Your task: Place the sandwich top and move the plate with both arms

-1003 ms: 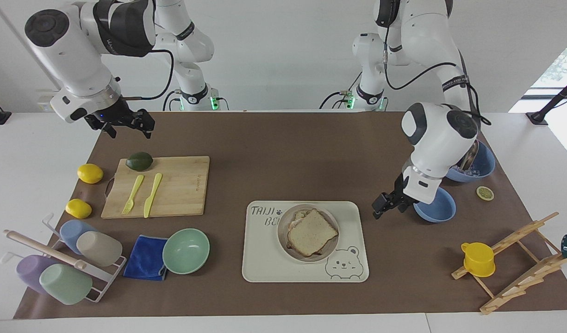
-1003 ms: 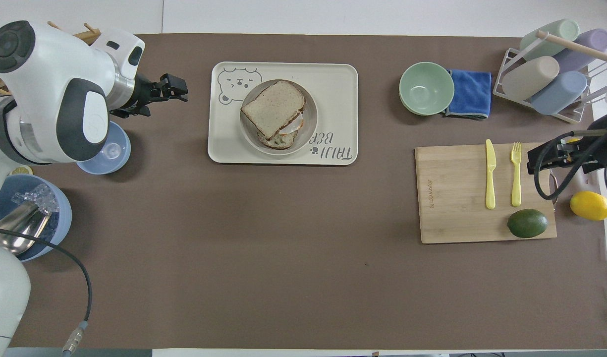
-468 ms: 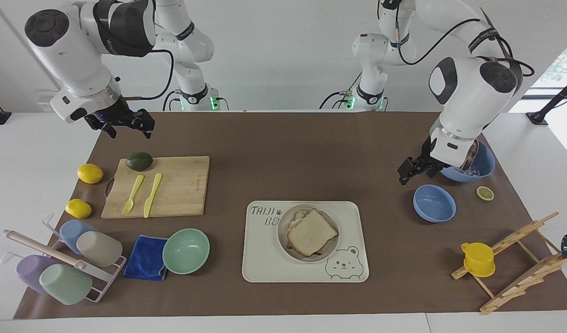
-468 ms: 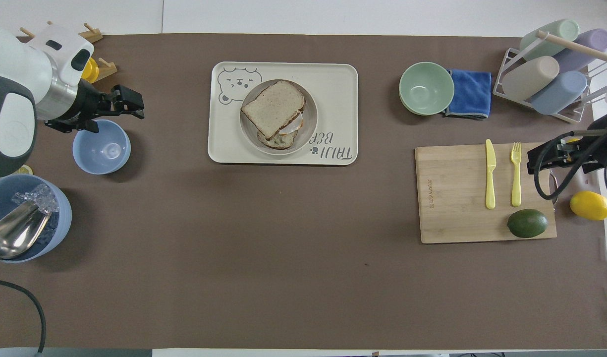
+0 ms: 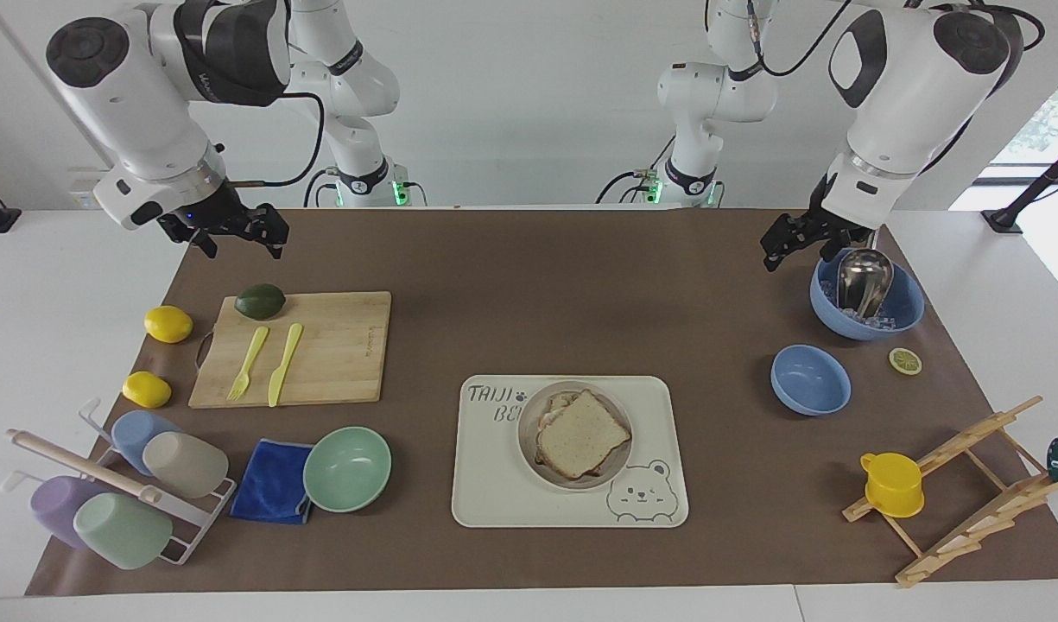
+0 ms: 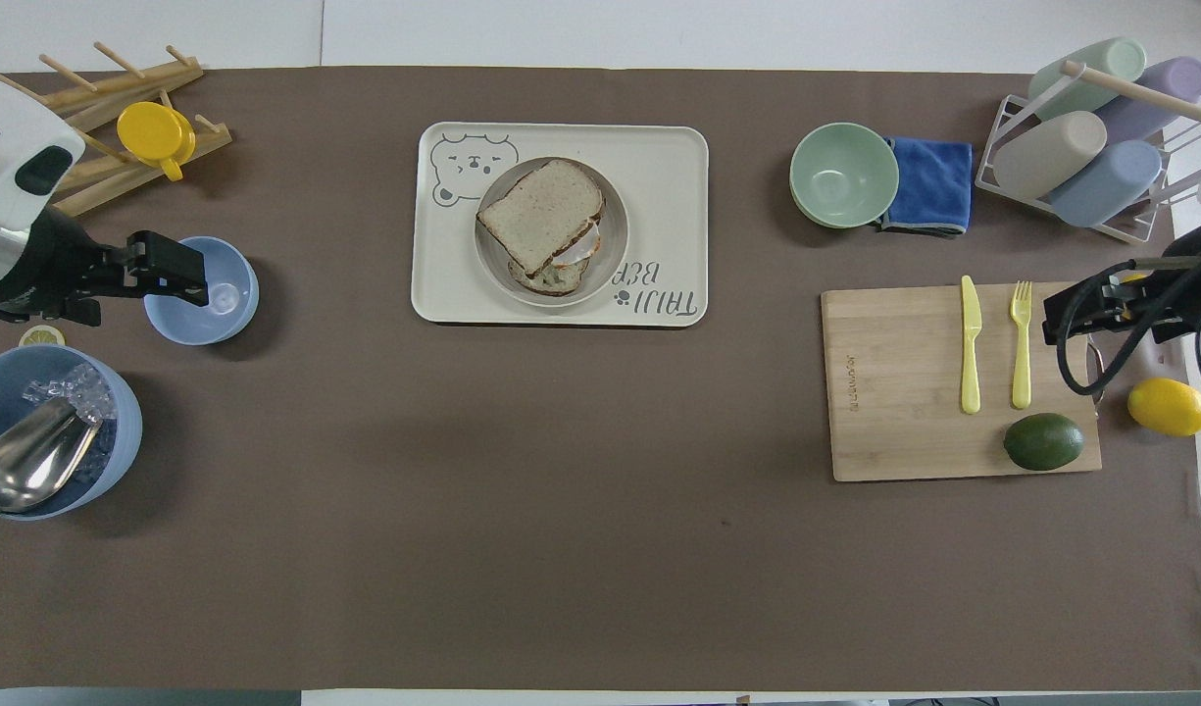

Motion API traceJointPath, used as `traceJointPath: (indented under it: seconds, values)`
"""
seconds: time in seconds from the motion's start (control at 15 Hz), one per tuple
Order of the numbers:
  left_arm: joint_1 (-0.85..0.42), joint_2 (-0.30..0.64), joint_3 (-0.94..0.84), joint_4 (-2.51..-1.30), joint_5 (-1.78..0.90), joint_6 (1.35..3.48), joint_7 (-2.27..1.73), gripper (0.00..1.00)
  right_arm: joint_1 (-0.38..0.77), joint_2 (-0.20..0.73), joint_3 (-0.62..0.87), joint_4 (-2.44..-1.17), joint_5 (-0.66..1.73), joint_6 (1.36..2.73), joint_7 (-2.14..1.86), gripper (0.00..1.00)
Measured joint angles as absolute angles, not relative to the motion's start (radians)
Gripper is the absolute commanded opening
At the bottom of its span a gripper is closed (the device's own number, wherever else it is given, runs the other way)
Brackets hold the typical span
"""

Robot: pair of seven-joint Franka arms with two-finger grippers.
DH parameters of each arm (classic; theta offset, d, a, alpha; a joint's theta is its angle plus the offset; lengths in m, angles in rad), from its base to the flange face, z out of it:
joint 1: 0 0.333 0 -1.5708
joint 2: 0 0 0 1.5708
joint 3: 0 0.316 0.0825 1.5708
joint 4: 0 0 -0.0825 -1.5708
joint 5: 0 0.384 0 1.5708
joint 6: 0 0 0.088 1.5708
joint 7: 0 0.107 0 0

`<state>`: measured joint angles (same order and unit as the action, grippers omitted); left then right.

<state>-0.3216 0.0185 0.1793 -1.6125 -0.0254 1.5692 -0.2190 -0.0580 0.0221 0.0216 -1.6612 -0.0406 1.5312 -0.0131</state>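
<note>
Covering lower slice, sandwich top (image 5: 581, 434) on plate (image 5: 529, 423); left gripper (image 5: 779, 242), right gripper (image 5: 235, 229) agape, empty.

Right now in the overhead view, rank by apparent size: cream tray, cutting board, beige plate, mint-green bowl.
1. Cream tray and cutting board: look alike, not ranked.
2. Beige plate.
3. Mint-green bowl.

A cutting board (image 5: 304, 345) holds an avocado (image 5: 260, 301), fork (image 5: 249, 363) and knife (image 5: 284, 364); two lemons (image 5: 167, 324) lie beside it.
</note>
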Motion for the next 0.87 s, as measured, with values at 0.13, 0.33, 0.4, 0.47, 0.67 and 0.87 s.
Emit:
traceJointPath:
  seconds: [0.13,0.33,0.4,0.47,0.67,0.87]
  values:
    - [-0.322,-0.010,0.179,-1.613,-0.016,1.519,-0.182,1.00,-0.058,0.022,0.022,-1.661,-0.041,1.531,-0.013,1.00]
    - [-0.316,-0.043,0.179,-1.617,-0.010,1.446,-0.136,1.00,-0.058,0.022,0.022,-1.661,-0.041,1.531,-0.013,1.00]
    - [-0.301,-0.048,0.172,-1.622,-0.009,1.430,-0.118,1.00,-0.058,0.022,0.022,-1.661,-0.041,1.531,-0.013,1.00]
    - [-0.277,-0.052,0.157,-1.633,-0.009,1.425,-0.103,1.00,-0.058,0.022,0.022,-1.661,-0.041,1.531,-0.013,1.00]
    - [-0.208,-0.058,0.096,-1.672,-0.009,1.431,-0.093,1.00,-0.058,0.022,0.022,-1.661,-0.041,1.531,-0.013,1.00]
    - [-0.170,-0.058,0.044,-1.720,-0.009,1.506,-0.093,1.00,-0.058,0.022,0.022,-1.661,-0.041,1.531,-0.013,1.00]
